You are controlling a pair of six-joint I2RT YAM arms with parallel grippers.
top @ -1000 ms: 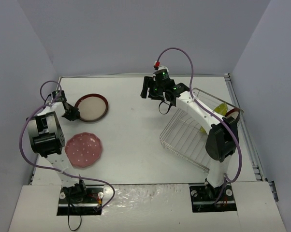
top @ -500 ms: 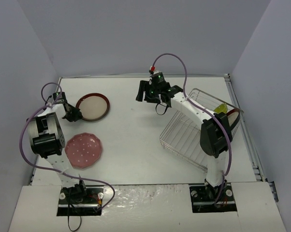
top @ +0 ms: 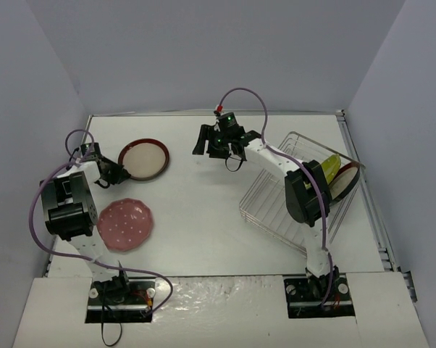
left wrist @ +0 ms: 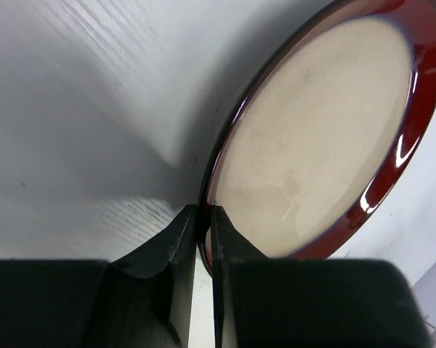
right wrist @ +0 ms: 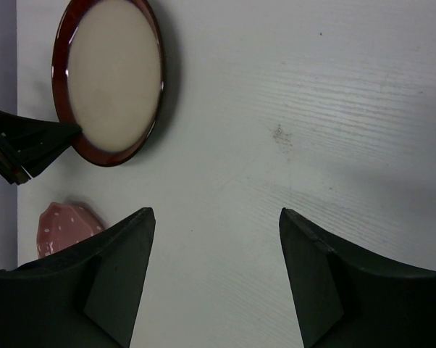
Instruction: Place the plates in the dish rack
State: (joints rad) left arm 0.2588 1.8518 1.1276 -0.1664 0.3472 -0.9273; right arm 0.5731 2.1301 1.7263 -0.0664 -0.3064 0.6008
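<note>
Grip is the news: the left claw (left wrist: 202, 238) has clenched on the near rim of the dark-red-rimmed plate (left wrist: 312, 145), one finger on each side of the edge. The shadow beneath suggests that the rim is tipping up off the tabletop (left wrist: 80, 94).

Compared with the overhead view a second earlier, this plate has slid slightly toward 3 o'clock but still sits at about 10 o'clock on the tabletop. The right claw (top: 208, 141) has swung away from the dish rack (top: 276, 210) toward 10 o'clock. It now hangs released and empty over bare surface, facing the gripped plate.

The pink plate (top: 125, 225) lies flat at 8 o'clock, unmoved. At 3 o'clock the rack already holds the yellow-green plate (top: 328, 167) and the second red-rimmed plate (top: 346, 181), both on edge.

So the task looks half done, with the third plate now secured. The right arm's approach hints at a handover across the middle, though that is only a guess.
</note>
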